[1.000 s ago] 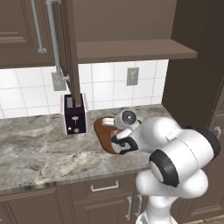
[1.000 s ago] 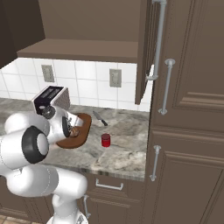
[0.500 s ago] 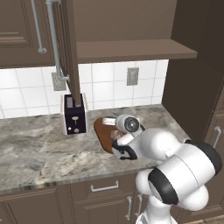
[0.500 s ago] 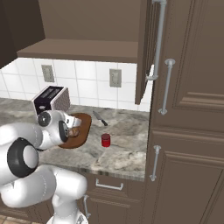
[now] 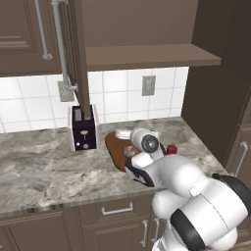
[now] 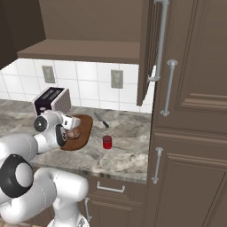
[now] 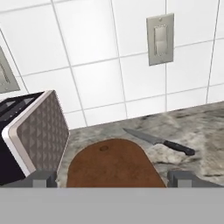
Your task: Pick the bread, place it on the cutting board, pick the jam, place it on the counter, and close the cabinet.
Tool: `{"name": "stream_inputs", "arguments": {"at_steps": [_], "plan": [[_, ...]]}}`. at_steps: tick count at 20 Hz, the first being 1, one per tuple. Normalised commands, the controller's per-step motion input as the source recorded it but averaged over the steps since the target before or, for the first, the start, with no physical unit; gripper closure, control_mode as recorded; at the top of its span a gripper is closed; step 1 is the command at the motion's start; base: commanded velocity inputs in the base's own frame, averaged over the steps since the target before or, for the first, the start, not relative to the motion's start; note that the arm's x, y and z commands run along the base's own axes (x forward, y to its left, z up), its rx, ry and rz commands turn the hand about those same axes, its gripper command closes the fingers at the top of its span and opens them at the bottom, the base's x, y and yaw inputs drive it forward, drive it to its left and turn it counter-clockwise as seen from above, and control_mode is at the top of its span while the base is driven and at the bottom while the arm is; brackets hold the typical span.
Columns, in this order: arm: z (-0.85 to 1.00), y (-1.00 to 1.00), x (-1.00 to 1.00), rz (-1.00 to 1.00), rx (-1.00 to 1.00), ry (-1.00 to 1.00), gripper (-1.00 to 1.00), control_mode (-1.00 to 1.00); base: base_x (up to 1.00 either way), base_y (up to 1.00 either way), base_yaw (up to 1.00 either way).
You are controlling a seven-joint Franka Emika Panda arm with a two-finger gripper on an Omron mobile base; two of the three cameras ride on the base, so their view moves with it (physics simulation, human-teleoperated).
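Red jam stands on the counter and bread lies on the board, so with jaws wide only the cabinet remains open.

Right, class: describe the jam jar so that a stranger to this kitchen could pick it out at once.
Find the grey marbled counter under the tiled wall. Right of the oval wooden cutting board, the jam stands alone on the stone. It is the only small red cylinder there; the knife behind it lies flat.

Place: rendered home kitchen
Worktop: marbled stone counter with toaster, cutting board, knife
Walls: white tiled backsplash, wall outlet
Storage: dark wooden cabinet, drawers below
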Motion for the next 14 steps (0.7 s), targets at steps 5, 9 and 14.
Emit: {"name": "stream_inputs", "arguments": {"at_steps": [5,9,14], "plan": [[0.32,0.0,-0.17,0.0,0.0,-0.04,-1.0,-1.0,0.0,0.0,0.0],[0.28,0.0,-0.2,0.0,0.0,-0.03,-1.0,-1.0,0.0,0.0,0.0],[0.23,0.0,-0.25,0.0,0.0,-0.03,-1.0,-1.0,0.0,0.0,0.0]]}}
